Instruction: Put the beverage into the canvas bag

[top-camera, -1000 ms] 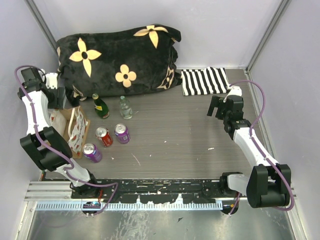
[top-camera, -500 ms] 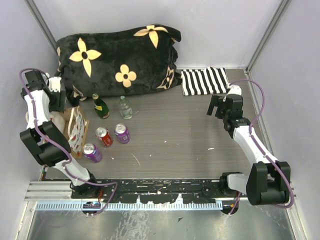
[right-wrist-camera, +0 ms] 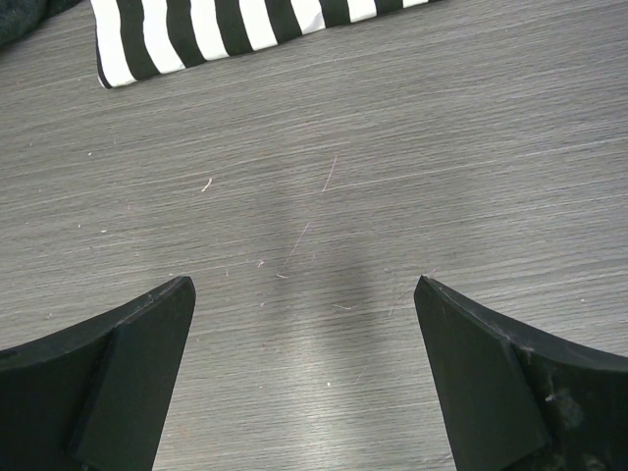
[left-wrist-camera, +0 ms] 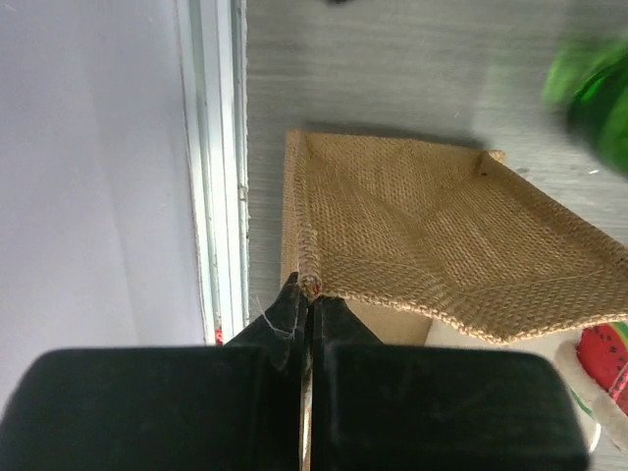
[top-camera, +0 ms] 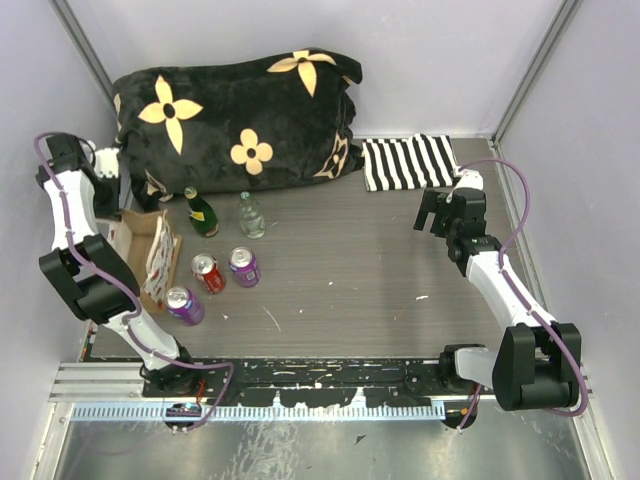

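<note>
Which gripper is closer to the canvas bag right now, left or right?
Left. The left gripper is shut on the rim of the canvas bag; the right gripper hangs open far off to its right, near the striped cloth.

A grey wood-grain desk [top-camera: 380, 280] fills the enclosure, its top marked with pale scratches and small white specks. Plain pale lilac walls close it in: a back wall [top-camera: 430, 60], a left wall [top-camera: 25, 110] and a right wall [top-camera: 600, 150]. Slanting metal posts stand in the far corners, one left [top-camera: 83, 50], one right [top-camera: 533, 70]. An aluminium rail [top-camera: 100, 380] runs along the near edge, above a dull metal sheet [top-camera: 300, 450]. The light is soft and even.
</note>
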`<state>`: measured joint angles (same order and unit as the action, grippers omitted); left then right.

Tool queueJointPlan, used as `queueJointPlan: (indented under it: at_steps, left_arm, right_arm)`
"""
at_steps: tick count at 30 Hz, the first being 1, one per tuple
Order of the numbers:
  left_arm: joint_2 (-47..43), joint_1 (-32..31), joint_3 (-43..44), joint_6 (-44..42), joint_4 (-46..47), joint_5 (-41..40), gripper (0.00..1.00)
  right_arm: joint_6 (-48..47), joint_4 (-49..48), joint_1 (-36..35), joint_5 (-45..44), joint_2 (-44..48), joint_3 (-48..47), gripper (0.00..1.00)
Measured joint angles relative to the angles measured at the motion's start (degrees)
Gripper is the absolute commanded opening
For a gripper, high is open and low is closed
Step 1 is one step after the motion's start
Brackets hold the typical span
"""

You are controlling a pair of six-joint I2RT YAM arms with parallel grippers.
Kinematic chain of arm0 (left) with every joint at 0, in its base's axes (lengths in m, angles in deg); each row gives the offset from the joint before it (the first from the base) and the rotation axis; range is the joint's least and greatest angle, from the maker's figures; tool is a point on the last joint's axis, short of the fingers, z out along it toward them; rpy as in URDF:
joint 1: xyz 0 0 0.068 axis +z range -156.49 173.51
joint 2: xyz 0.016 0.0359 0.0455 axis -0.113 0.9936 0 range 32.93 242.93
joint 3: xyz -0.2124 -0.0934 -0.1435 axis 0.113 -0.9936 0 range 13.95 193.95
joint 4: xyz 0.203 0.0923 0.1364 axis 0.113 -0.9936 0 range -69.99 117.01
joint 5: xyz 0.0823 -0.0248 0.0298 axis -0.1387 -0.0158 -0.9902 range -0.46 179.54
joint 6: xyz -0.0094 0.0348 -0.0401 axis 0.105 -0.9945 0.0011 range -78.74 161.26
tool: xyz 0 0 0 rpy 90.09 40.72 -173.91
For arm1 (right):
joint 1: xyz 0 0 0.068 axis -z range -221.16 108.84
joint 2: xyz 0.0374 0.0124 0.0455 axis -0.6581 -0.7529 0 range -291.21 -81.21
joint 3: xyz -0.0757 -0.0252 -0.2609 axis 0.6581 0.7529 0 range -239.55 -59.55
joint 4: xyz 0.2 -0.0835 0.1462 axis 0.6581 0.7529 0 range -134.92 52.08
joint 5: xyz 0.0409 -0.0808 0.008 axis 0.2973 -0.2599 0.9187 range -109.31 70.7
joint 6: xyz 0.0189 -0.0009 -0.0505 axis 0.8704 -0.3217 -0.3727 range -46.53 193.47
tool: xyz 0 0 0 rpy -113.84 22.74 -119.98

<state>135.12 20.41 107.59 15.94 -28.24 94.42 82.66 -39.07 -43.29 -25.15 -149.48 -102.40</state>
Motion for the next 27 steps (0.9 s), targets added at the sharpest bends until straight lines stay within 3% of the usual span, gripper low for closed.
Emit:
queueJointPlan:
  at_steps: [6, 12, 19, 27]
  left_arm:
    - [0.0, 0.0, 21.4, 4.4, -9.6, 6.3, 0.00]
    - [-6.0, 0.0, 35.7, 11.2, -9.7, 15.8, 0.00]
    - [-19.0, -2.3, 28.4, 29.4, 7.6, 28.9, 0.00]
    - [-21.7, -21.4, 21.5, 45.5, 25.7, 30.1, 0.00]
  right_arm:
    - [0.0, 0.0, 0.0, 0.0, 0.0, 0.0, 1.00]
    - [0.3, 0.0, 0.0, -0.1, 0.7, 0.3, 1.00]
    - [0.4, 0.0, 0.0, -0.1, 2.7, 0.6, 1.00]
    - [1.2, 0.0, 0.0, -0.1, 5.0, 2.7, 1.00]
